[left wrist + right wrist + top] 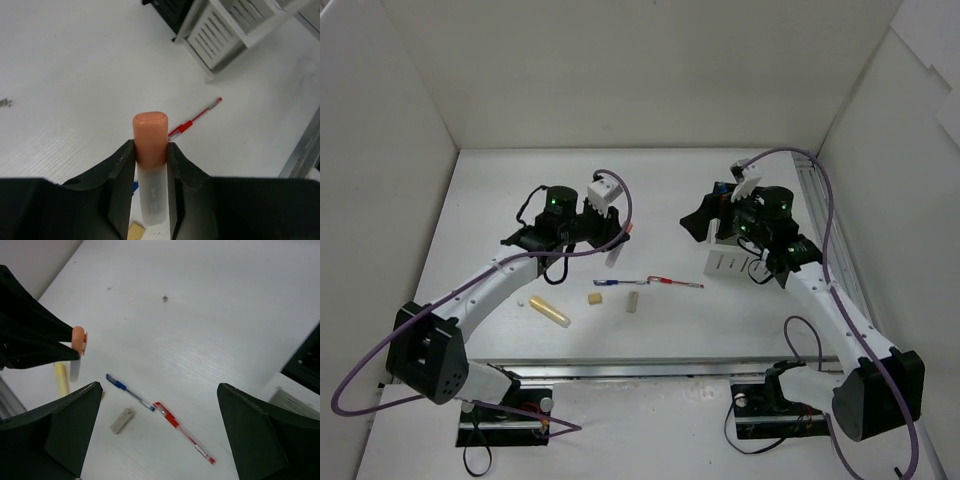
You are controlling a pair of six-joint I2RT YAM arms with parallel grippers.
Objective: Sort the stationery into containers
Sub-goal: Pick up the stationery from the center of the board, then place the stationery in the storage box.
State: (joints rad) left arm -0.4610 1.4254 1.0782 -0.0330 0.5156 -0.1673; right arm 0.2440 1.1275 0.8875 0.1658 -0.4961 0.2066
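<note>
Nearest on the table (500, 190) lie a yellow marker (550, 312), two erasers (593, 297) (633, 301), a blue pen (617, 282) and a red pen (677, 283). Above them the left gripper (150, 150) is clamped on an orange-capped marker (150, 127). Farther right, the right gripper (159, 388) is spread wide and empty over the white box (728, 263), which is joined to the black box (699, 226); can't tell what's inside either.
</note>
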